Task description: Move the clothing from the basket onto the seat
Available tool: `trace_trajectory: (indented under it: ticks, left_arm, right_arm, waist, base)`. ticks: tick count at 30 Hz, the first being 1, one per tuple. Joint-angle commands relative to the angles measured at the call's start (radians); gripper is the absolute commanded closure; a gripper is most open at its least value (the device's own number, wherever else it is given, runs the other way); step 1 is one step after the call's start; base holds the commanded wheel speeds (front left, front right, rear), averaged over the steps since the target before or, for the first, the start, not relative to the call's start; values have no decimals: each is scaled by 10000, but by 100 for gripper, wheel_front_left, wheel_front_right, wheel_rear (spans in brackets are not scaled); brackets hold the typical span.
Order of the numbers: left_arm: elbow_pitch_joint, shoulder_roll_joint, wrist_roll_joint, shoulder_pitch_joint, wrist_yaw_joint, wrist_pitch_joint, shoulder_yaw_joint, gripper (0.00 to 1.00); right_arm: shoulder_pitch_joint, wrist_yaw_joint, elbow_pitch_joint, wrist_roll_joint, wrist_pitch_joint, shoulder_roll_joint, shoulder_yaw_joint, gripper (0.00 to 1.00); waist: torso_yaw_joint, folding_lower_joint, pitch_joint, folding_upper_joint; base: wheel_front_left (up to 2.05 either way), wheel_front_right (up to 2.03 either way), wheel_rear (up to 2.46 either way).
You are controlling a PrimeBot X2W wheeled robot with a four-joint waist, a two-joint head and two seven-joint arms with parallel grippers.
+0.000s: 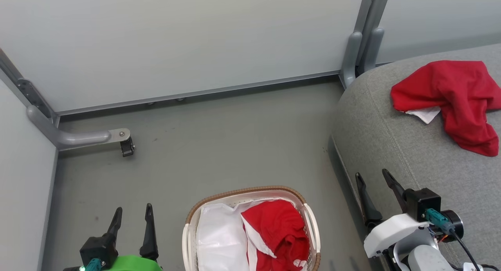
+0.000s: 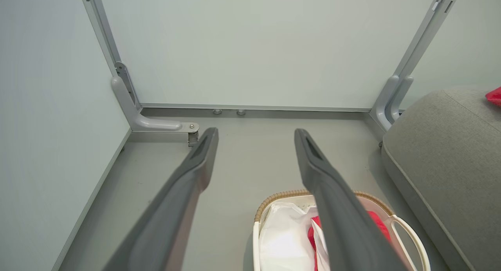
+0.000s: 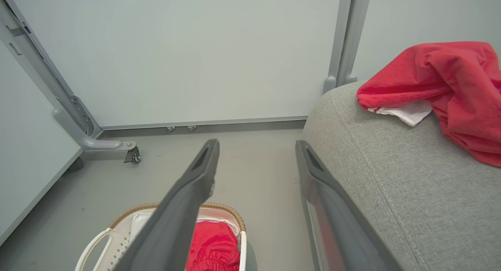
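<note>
A red garment [image 1: 278,233] with white trim lies bunched in the right half of the basket [image 1: 301,202] on the floor, beside the white liner [image 1: 219,235]. A second red garment [image 1: 454,94] is spread on the grey seat [image 1: 399,145] at the right. My left gripper [image 1: 132,213] hangs open and empty to the left of the basket. My right gripper [image 1: 373,175] is open and empty at the seat's left edge. The left wrist view has the basket [image 2: 270,200] and garment [image 2: 377,220] under the fingers; the right wrist view has both garments [image 3: 213,245] [image 3: 450,79].
Pale partition panels [image 1: 195,40] close off the back and left. A grey caster foot [image 1: 98,138] sticks out onto the grey floor [image 1: 235,145] at the left, and a grey post [image 1: 360,47] stands behind the seat.
</note>
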Motion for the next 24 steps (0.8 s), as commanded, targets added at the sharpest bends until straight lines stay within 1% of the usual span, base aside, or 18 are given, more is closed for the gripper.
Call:
trace_trajectory:
  ticks: [1,5,11,16,24]
  left_arm:
    - [33,36,8,144,33,-9,25,0]
    - [104,36,17,94,-2,-9,-64,0]
    - [303,34,-151,-374,-126,-10,-567,0]
    - [714,35,-532,-994,-219,-9,-1120,0]
    - [1707,40,-707,-2411,-315,-9,-1921,0]
  right_arm:
    - [133,-14,3,5,-4,-11,19,0]
    - [45,-14,-41,-18,-4,-1,64,0]
    - [-416,-14,-247,-64,-4,4,217,0]
    - [-1044,-14,-597,26,-4,-32,387,0]
    - [-2199,-14,-1421,392,-2,-53,675,0]
  waist:
    - [12,1,11,0]
    - [-15,1,165,0]
    - [-265,1,735,0]
    - [-697,1,1627,0]
    - [-1482,1,3313,0]
  base:
    - [0,0,0]
    - [0,0,0]
    - [0,0,0]
    - [0,0,0]
    - [0,0,0]
